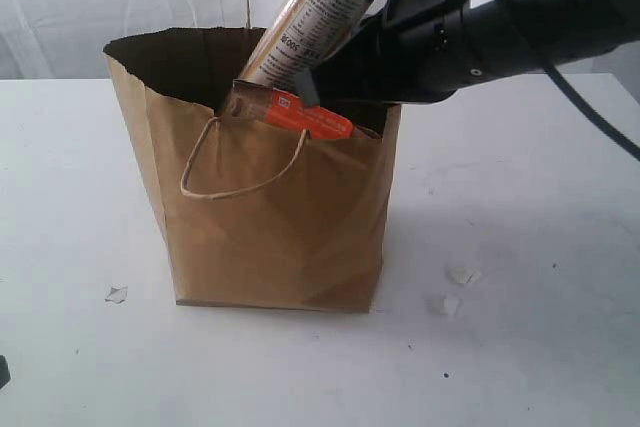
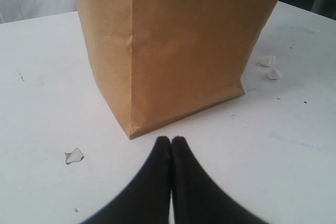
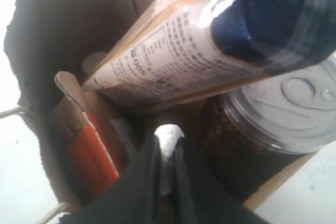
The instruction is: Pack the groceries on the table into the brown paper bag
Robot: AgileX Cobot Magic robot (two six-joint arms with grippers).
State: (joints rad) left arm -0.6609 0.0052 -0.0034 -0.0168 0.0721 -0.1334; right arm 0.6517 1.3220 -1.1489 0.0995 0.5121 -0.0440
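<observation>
Although not every item could be counted, the packing was judged nearly complete: no grocery was seen on the large plain white tabletop (image 1: pixel 520 197), only small white crumbs (image 1: pixel 462 275). The tall kraft-brown paper bag with cord handles (image 1: pixel 280 237) was seen at the centre of the exterior frame. The long dark-ended pasta packet (image 1: pixel 300 27) was seen leaning out at upper centre, and the brown-orange pouch (image 1: pixel 305 115) at the rim. The dark pull-tab can (image 3: pixel 294 103) was seen inside, at the right of the right wrist frame.

The right gripper (image 3: pixel 168 148) was found inside the bag, pinched on a thin pale sliver (image 3: pixel 169 132). This was possibly the small white-blue packet, but that could not be settled. The left gripper (image 2: pixel 170 145) was seen closed and empty at lower centre of its frame, just short of the bag's base. Jar and bottle were hidden in the dark interior.
</observation>
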